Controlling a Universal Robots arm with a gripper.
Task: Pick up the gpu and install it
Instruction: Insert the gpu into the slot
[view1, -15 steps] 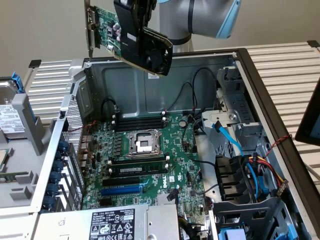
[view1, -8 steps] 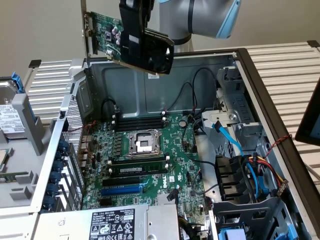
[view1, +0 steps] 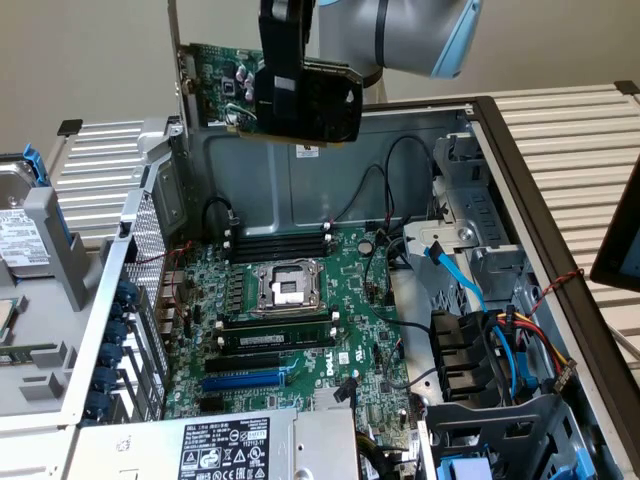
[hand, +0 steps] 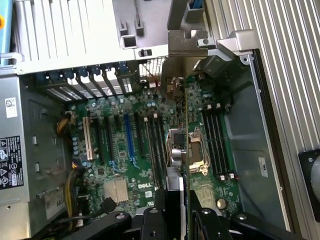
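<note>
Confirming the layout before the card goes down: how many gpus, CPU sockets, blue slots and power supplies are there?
gpu, held above the case: 1
CPU socket: 1
blue slot: 1
power supply: 1
Total: 4

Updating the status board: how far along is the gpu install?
Done: pick-up; the gripper is clamped on the gpu, which is up in the air over the open case. In hand: the card hangs above the motherboard, touching no slot. Left: seating it; the blue slot is bare.
</note>
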